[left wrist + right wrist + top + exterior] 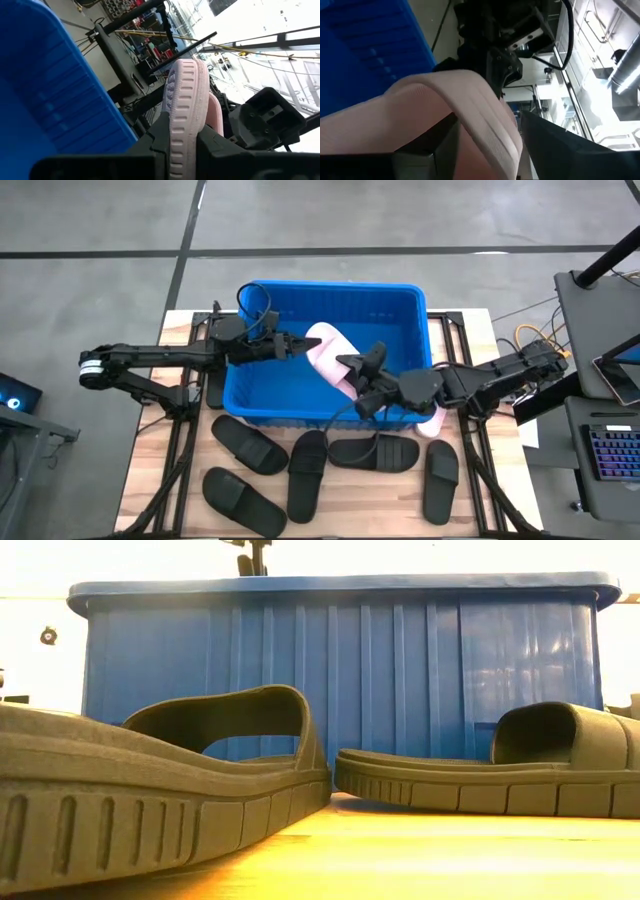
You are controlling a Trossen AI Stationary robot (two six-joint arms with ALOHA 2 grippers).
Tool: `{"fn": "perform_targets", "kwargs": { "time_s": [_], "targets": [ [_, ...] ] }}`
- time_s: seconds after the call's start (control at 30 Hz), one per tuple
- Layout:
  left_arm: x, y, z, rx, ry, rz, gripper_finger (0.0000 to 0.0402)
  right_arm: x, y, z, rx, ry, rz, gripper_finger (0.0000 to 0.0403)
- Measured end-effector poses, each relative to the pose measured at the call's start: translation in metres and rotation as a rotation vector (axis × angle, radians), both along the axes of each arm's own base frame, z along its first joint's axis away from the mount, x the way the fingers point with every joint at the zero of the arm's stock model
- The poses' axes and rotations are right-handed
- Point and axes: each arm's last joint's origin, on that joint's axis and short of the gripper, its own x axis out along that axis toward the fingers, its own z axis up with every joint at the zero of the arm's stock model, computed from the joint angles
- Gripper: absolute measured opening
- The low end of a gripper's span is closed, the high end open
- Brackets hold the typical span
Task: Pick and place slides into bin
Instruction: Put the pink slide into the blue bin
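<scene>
— Where is our pink slide (327,350) now?

— It is up over the inside of the blue bin (262,402), not down on its floor yet. Its long side runs slantwise, from the left gripper (296,345) down toward the right gripper (362,367).

— Who has it?

— Only our left gripper does. In the left wrist view the left jaws are clamped on the sole edge (183,120). In the right wrist view the pink strap (470,115) lies right across our right jaws, which are not closed on it yet.

— So which way must it go?

— Straight down, we think. The bin is already under it, so letting go should be enough. A second pink slide (432,420) peeks out by the bin's front right corner.

— And the black slides (300,470)?

— Five lie on the tabletop (150,480) in front of the bin, well apart from both jaws.

— Any words to read?

— No, we see no labels or writing on anything.
</scene>
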Motion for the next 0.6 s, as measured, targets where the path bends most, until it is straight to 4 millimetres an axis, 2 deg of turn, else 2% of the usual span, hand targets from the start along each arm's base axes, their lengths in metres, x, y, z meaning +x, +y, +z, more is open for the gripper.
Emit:
{"fn": "perform_targets", "kwargs": {
  "time_s": [0.13,0.27,0.37,0.5,0.6],
  "targets": [
    [-0.0006,-0.0001,0.0027,0.006,-0.028,-0.002,0.0017,0.0013,-0.0063,0.0002,0.001,-0.001,-0.021,0.0159],
    [-0.0008,-0.0001,0.0029,0.008,-0.037,-0.002,0.0023,0.0018,-0.0090,0.0007,0.029,-0.022,-0.035,0.0090],
    [-0.0009,-0.0003,0.0036,0.031,-0.042,0.000,0.0064,0.0019,-0.0095,0.0008,0.061,-0.041,-0.043,0.0027],
    [-0.0014,-0.0001,0.0066,0.110,-0.053,0.027,0.0135,0.0018,-0.0097,0.0007,0.059,-0.041,-0.050,0.0014],
    [-0.0021,0.0011,0.0074,0.102,-0.061,0.075,0.0187,0.0005,-0.0105,0.0011,0.052,-0.039,-0.074,0.0011]
  ]
}}
